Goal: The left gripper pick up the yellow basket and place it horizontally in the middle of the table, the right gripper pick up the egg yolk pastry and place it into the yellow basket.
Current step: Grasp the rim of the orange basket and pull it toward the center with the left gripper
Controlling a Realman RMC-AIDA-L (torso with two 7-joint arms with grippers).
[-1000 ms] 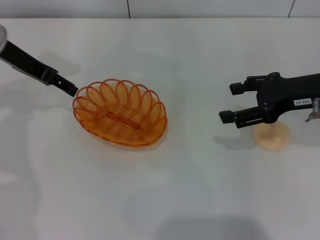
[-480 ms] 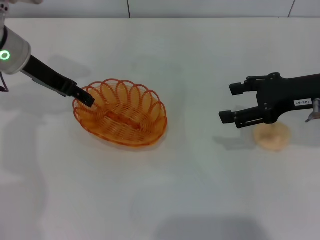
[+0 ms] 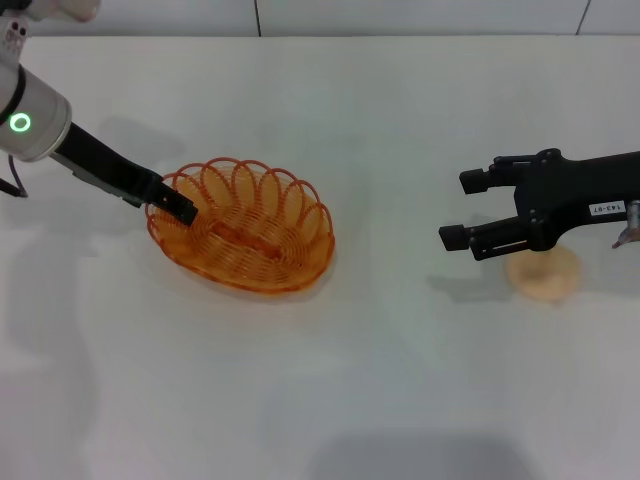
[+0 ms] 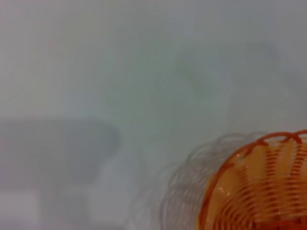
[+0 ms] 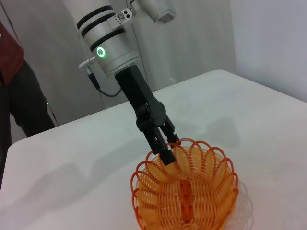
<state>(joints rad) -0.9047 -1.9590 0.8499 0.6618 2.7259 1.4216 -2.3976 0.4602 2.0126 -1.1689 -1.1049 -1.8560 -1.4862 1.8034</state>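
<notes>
Two robot arms with black two-finger grippers, one silver-white and one black.

The left gripper [image 3: 178, 207] is a slim black metal piece with two narrow fingers [image 5: 167, 158], and it sits on a black tapered bar. Behind this bar is a silver-white cylindrical segment with a small green ring light, three black bands and a thin black cable at its side. The right gripper [image 3: 468, 209] is black too, with two long parallel fingers [image 3: 475, 178] ending in square pads, and rods and joints show on its body. Its black arm carries a small white label with dark text, which I cannot read.
</notes>
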